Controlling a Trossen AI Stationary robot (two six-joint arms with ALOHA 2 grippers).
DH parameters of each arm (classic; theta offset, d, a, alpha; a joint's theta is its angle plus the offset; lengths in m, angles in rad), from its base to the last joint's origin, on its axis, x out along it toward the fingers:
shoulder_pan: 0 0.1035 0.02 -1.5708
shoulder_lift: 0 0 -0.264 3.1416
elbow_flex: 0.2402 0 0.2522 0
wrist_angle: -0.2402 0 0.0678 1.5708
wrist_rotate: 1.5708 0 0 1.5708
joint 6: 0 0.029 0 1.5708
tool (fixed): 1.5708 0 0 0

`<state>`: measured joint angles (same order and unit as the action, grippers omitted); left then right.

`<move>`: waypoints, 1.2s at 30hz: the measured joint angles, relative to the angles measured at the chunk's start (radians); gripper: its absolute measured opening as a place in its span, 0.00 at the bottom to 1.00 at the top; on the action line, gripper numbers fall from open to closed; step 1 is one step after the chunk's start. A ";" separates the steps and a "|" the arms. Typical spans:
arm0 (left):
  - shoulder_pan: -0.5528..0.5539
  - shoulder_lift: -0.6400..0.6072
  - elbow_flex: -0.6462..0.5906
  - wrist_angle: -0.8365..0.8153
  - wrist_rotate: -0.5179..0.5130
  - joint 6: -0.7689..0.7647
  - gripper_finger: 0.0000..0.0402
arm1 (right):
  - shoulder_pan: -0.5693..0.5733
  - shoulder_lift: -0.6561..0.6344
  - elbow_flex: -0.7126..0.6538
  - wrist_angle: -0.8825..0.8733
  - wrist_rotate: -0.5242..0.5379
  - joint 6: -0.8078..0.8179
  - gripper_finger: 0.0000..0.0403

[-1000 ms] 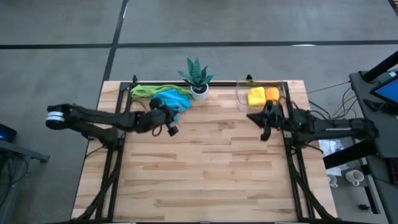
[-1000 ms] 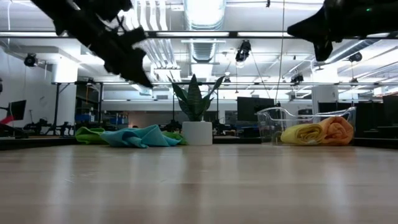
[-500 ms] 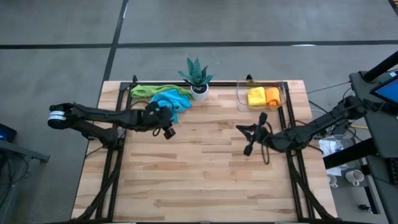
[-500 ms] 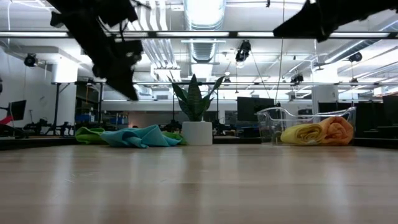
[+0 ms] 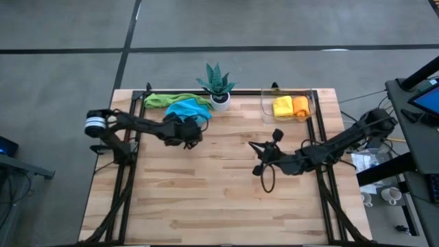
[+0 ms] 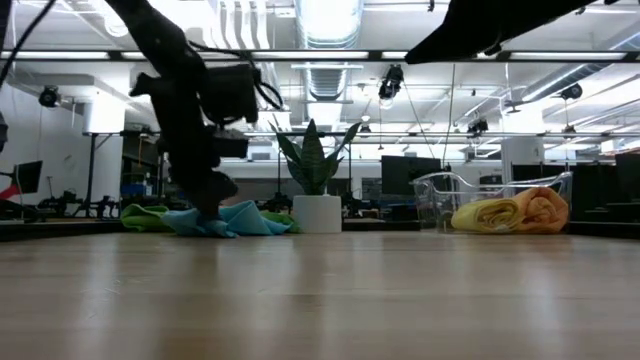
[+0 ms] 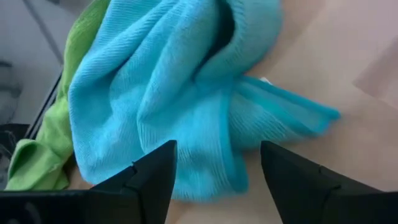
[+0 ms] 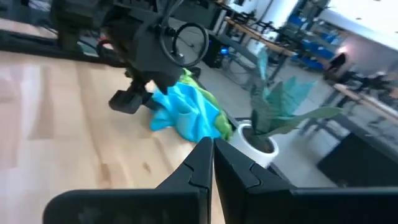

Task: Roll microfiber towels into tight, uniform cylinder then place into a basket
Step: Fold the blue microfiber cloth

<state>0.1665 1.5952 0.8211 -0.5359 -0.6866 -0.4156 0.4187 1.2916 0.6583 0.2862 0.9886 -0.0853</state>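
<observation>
Wooden butcher-block desk (image 5: 226, 199) on a black frame, grey floor around it; the low view looks across into an open workshop with ceiling lights and monitors.

At the back edge of the desk: a potted plant (image 5: 218, 86) in a white pot. Beside it, toward the left arm's side, a loose heap of two unrolled microfiber towels, the light blue towel (image 5: 188, 108) lying over the green towel (image 5: 163, 100). On the plant's other side stands the basket (image 5: 310, 104), clear plastic, holding two finished rolls side by side, the yellow roll (image 5: 282, 106) and the orange roll (image 5: 300, 105).

Left gripper (image 5: 186, 130): a second ago it hung shut above and just short of the heap; now it is down at the desk, jaws about half open. The left wrist view shows the two dark fingers (image 7: 149, 180) straddling a fold of the blue cloth; nothing is pinched yet. The low view confirms the gripper (image 6: 210, 205) touching or nearly touching the blue towel's near edge.

Right gripper (image 5: 264, 159): a second ago it was near the basket; it has since swung away toward the desk's middle. Jaws together, holding nothing. Its wrist view looks across at the left arm and the blue heap.

Reading: two rolls are delivered, two towels left. The left arm looks set to pick up the blue towel and pull it onto open desk for flattening; the right arm seems to be coming over to assist. Risk: the green towel may drag along with the blue.
</observation>
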 joint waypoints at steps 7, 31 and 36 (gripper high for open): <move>0.050 0.080 0.077 -0.076 -0.005 -0.026 0.49 | 0.000 -0.002 0.015 -0.058 0.035 0.007 0.02; -0.276 -0.167 0.689 -0.420 0.137 0.195 0.00 | -0.001 -0.046 -0.010 -0.074 0.033 0.030 0.02; -0.303 -0.154 0.789 -0.546 0.133 0.189 0.00 | -0.008 -0.041 -0.015 -0.096 0.018 0.067 0.04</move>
<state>-0.1368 1.4408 1.6101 -1.0815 -0.5533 -0.2264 0.4109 1.2511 0.6434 0.1899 1.0068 -0.0182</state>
